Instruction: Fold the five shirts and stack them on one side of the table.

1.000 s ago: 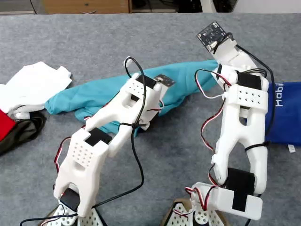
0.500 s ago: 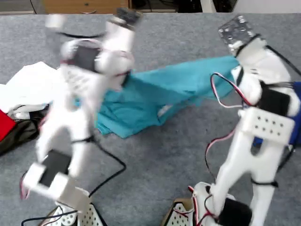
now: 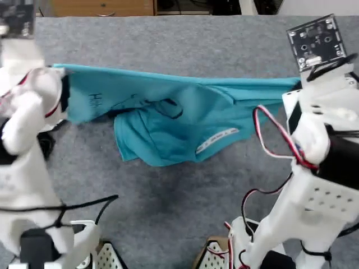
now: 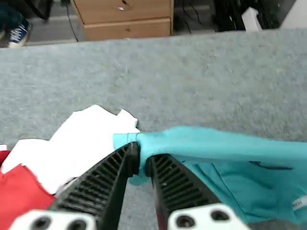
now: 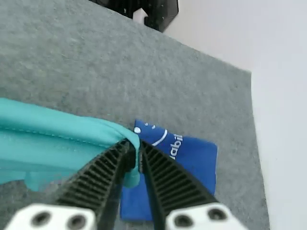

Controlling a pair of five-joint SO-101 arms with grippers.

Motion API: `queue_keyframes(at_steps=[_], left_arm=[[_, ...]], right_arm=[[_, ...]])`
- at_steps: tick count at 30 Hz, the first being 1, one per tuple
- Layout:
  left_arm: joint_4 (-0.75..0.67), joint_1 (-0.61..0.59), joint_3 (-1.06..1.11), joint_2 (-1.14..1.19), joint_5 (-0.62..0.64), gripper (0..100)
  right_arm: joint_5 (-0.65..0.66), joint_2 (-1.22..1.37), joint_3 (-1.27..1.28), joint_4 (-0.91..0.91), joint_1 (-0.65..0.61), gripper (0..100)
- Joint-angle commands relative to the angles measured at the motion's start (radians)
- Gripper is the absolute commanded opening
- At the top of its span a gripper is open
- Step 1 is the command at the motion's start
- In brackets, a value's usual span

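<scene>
A teal shirt (image 3: 168, 112) hangs stretched between both arms above the grey table, its lower part sagging toward the middle. My left gripper (image 4: 140, 154) is shut on one end of the teal shirt (image 4: 216, 148), at the left in the high view. My right gripper (image 5: 135, 152) is shut on the other end of the teal shirt (image 5: 53, 129), at the right. A white shirt (image 4: 76, 143) and a red shirt (image 4: 19, 196) lie crumpled under the left end. A folded blue shirt (image 5: 177, 158) lies flat on the table below the right gripper.
The grey felt table (image 3: 185, 207) is bare in front of the shirt and behind it. A wooden drawer unit (image 4: 124, 19) stands beyond the far edge. The table's right edge (image 5: 254, 143) runs close to the blue shirt.
Both arms have risen and spread apart, pulling the teal shirt from a crumpled heap on the table into a taut band. The left arm swung far to the left.
</scene>
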Motion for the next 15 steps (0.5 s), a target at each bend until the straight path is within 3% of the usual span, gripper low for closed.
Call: queue_keyframes(at_steps=[1,8,15], left_arm=[[-0.031,-0.035,-0.044,-0.081,0.003,2],[-0.295,-0.037,-0.037,-0.188,0.008,2],[-0.330,-0.035,-0.034,-0.243,0.003,2]], right_arm=[[-0.014,-0.025,-0.150,0.020,-0.067,0.2],[-0.014,-0.024,-0.397,-0.072,-0.162,0.2],[-0.005,-0.024,-0.598,-0.178,-0.166,0.2]])
